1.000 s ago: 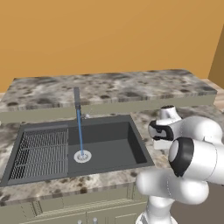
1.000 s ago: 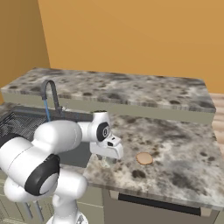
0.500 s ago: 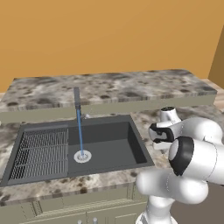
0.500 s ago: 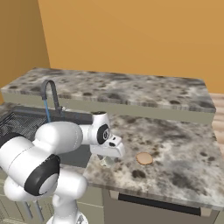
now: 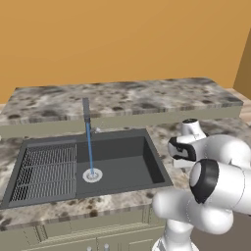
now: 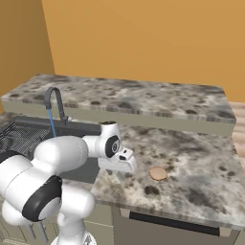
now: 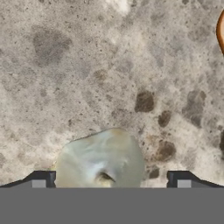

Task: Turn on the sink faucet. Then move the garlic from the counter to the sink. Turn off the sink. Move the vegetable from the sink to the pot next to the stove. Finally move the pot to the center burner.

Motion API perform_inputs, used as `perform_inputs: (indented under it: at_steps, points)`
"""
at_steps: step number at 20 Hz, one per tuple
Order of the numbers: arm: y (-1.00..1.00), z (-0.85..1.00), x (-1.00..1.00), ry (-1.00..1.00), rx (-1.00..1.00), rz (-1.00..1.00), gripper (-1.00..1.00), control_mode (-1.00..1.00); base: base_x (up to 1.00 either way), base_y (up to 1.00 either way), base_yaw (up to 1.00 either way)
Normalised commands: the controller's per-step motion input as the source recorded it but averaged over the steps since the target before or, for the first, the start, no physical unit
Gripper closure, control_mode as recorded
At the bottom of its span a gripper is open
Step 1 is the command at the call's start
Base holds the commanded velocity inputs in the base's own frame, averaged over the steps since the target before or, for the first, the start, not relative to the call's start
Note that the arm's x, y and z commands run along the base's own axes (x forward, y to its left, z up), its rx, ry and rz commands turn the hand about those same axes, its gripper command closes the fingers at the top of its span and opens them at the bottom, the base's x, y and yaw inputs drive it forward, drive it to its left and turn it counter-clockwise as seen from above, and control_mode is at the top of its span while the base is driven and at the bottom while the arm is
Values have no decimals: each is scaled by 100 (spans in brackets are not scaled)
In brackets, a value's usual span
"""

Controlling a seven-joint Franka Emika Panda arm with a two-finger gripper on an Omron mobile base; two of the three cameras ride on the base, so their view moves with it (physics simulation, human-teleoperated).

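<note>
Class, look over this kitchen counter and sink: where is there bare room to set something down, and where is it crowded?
Free: the counter to the right of the flat tan disc, and the raised back ledge. In the sink, the bare floor right of the running water. Crowded: the counter edge beside the sink, where the open claw hovers over the garlic.

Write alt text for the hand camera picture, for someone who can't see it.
A pale, lumpy garlic bulb lies on the speckled granite counter, between the two dark tips of the robot's open hand at the bottom edge.
</note>
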Motion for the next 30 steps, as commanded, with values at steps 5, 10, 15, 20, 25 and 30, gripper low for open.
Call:
perform_inputs:
  at_steps: [5, 10, 15, 20, 25, 30]
  points:
    - [5, 0, -26, 0, 0, 0, -100, -100, 0, 0, 0]
    - [10, 0, -12, 0, 0, 0, -100, -100, 0, 0, 0]
    - [10, -5, 0, -3, 0, 3, -100, -100, 0, 0, 0]
    - [0, -12, 0, -4, 0, 5, -100, -100, 0, 0, 0]
    - [0, -19, 0, -1, 0, 6, 100, -100, 0, 0, 0]
    - [1, -17, 0, 0, 0, 3, 100, -100, 0, 0, 0]
